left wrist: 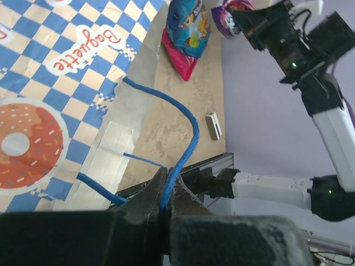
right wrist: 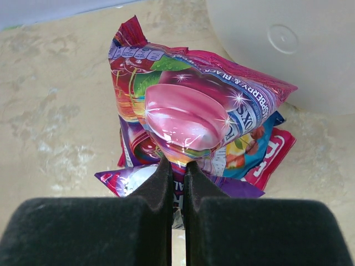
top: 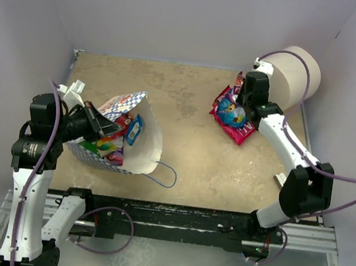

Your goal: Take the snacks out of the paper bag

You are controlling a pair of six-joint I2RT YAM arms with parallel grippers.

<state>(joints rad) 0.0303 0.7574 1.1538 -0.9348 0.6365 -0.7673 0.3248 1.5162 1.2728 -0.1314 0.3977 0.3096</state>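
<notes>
The paper bag (top: 143,143) lies open on its side at the left, with several bright snacks (top: 108,145) showing inside. My left gripper (top: 112,127) is at its mouth. In the left wrist view my left gripper (left wrist: 166,178) is shut on the bag's blue cord handle (left wrist: 186,119), beside the checkered wall (left wrist: 50,83). My right gripper (top: 244,110) is over a pile of snacks (top: 230,117) at the back right. In the right wrist view my right gripper (right wrist: 177,165) is shut on the lower edge of a pink packet (right wrist: 188,111) above that pile (right wrist: 260,152).
A big white cylinder (top: 294,74) stands against the back right corner, just behind the pile; it also shows in the right wrist view (right wrist: 288,44). A small white block (top: 279,179) lies near the right arm's base. The bag's other cord loop (top: 165,175) trails toward the front edge.
</notes>
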